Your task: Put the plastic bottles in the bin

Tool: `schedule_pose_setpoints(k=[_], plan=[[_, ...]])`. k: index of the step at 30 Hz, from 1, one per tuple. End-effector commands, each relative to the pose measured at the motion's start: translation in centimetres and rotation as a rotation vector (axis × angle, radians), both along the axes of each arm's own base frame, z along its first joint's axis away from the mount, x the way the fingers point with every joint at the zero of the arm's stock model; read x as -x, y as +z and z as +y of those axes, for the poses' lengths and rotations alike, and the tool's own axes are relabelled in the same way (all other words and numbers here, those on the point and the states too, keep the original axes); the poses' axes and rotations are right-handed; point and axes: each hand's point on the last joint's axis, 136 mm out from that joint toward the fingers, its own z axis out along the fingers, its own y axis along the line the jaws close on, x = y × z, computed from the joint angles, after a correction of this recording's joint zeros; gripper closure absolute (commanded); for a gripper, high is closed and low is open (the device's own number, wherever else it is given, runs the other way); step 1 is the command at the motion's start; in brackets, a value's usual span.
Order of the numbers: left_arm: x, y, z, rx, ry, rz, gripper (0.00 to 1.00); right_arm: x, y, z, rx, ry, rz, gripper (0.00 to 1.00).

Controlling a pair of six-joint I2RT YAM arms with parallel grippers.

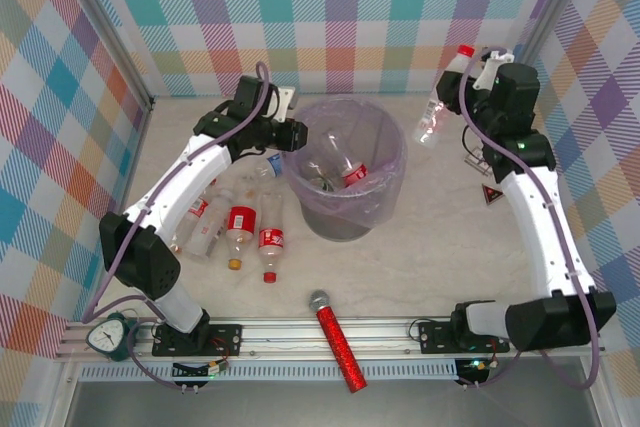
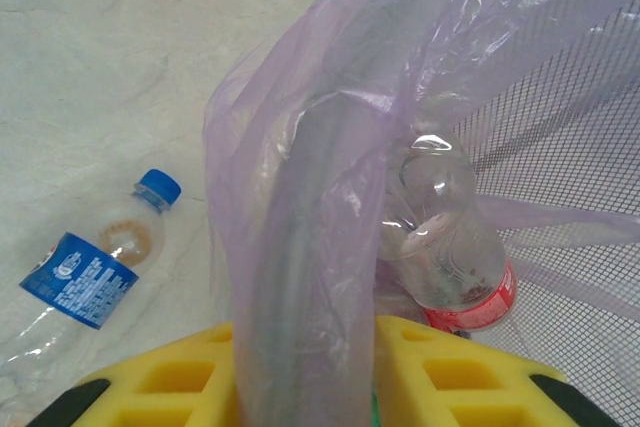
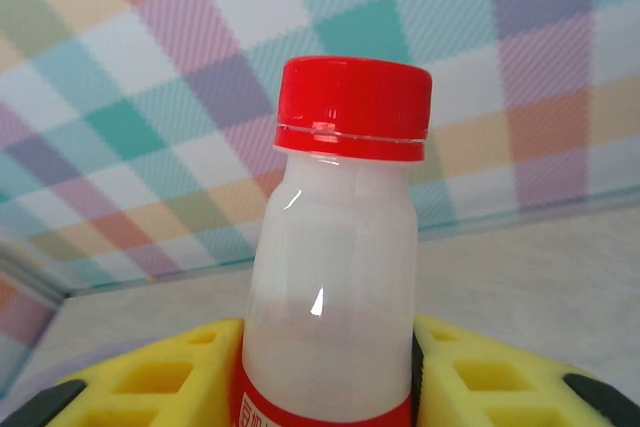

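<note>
Right gripper (image 3: 325, 387) is clamped on a red-capped bottle (image 3: 340, 247), held up far-right of the bin (image 1: 340, 222). Left gripper (image 2: 305, 377) pinches the bin's bagged rim on its left side. I'd carry the bottle fully over the opening before letting go, so it clears the rim.

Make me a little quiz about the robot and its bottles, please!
1. True or false: the right pincer holds a red-capped bottle.
2. What does the left pincer grip? A) the bin by its bag-lined rim B) the microphone C) a blue-capped bottle
3. Fill in: a bottle inside the bin has a ___ label.
Key: 1 true; 2 A; 3 red.
</note>
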Motion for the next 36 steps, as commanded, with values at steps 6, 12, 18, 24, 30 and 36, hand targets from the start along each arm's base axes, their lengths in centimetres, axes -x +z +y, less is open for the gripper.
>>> schedule_pose_setpoints(k=[6, 12, 18, 24, 30, 36], plan=[[2.3, -5.7, -1.5, -0.052, -0.022, 0.199, 0.66, 3.5, 5.6, 9.0, 0.006, 0.326, -0.182, 0.58], [2.0, -5.5, -1.9, -0.031, -0.012, 0.205, 0.66, 3.0, 1.9, 15.0, 0.039, 0.489, -0.12, 0.57], [1.9, -5.4, -2.1, -0.019, -0.009, 0.205, 0.66, 4.2, -2.5, 18.9, 0.129, 0.616, -0.073, 0.57], [1.8, -5.3, -2.1, -0.02, -0.008, 0.203, 0.66, 5.0, -8.3, 20.1, 0.118, 0.687, -0.021, 0.57], [1.7, -5.3, -2.2, -0.012, -0.01, 0.202, 0.66, 5.8, -12.2, 20.5, 0.136, 0.723, 0.032, 0.56], [1.6, -5.2, -2.2, -0.02, -0.01, 0.197, 0.66, 6.3, -14.0, 19.6, 0.188, 0.709, 0.07, 0.47]])
